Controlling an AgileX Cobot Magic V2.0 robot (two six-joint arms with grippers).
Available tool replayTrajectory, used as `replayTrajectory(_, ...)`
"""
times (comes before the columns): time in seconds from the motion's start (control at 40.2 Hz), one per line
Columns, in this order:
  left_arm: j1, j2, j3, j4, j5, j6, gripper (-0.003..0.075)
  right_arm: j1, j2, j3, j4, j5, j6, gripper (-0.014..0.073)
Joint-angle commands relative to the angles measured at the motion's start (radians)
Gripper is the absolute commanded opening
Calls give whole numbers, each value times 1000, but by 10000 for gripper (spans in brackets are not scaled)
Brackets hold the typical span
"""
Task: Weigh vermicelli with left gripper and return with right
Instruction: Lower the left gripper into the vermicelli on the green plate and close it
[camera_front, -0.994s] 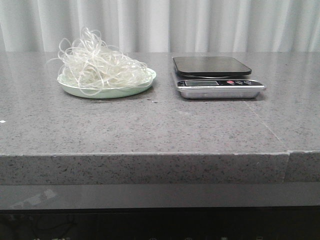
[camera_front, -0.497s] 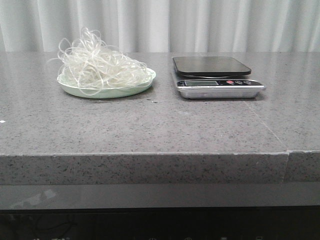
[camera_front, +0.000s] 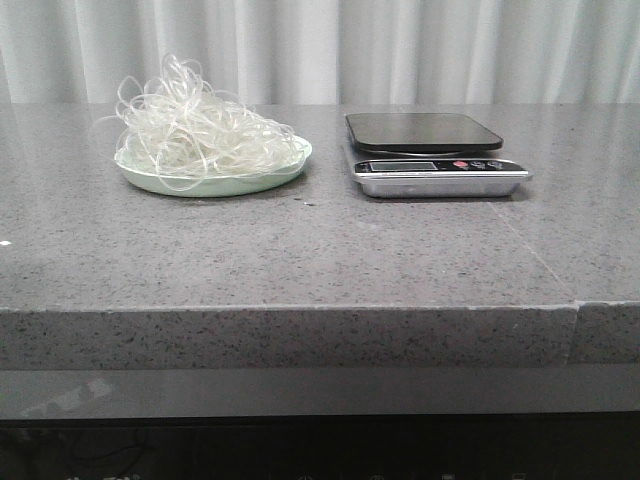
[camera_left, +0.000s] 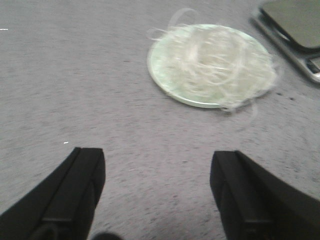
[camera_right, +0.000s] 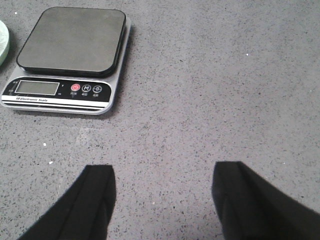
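The vermicelli (camera_front: 200, 130), a fluffy nest of translucent whitish strands, lies on a pale green plate (camera_front: 285, 173) at the back left of the counter. It also shows in the left wrist view (camera_left: 215, 62), on the plate (camera_left: 159, 70). A digital scale (camera_front: 425, 133) with a black platform stands to the plate's right, and its platform carries nothing (camera_right: 72, 37). My left gripper (camera_left: 157, 157) is open and empty, over bare counter short of the plate. My right gripper (camera_right: 162, 172) is open and empty, short of the scale. Neither gripper shows in the front view.
The grey speckled stone counter (camera_front: 320, 250) has a seam at the front right (camera_front: 577, 305). A pale curtain (camera_front: 400, 50) hangs behind it. The scale's display and buttons (camera_right: 55, 89) face the front edge.
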Motion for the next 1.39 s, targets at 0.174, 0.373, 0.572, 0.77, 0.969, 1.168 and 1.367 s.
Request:
replayTrajectory(0.174,-119,251,-175,-12,-114,4,532,-4,6,-33,-8,-60,-5,540)
replayTrajectory(0.373,-118,437,-306,-10,-123,4,532,-4,6,-33,-8,-60,-5,540)
replayTrajectory(0.572,-118,589,-426,-11,-126,4,531,-4,6,-33,-8,-60,-5,540)
replayTrajectory(0.77,-118,709,-523,-11,-133,4,532,-4,6,-33,-8,-60,-5,540)
replayTrajectory(0.969,-120,812,-605,-11,-129,4,538,-4,6,-33,-8,-60,-5,540)
replayTrajectory(1.168,-120,881,-637,-11,-128,4,535,-4,6,-33,-8,-60,-5,540)
replayTrajectory(1.367,-120,892,-637,-11,-124,4,447,-4,6,-33,-8,-60,-5,540)
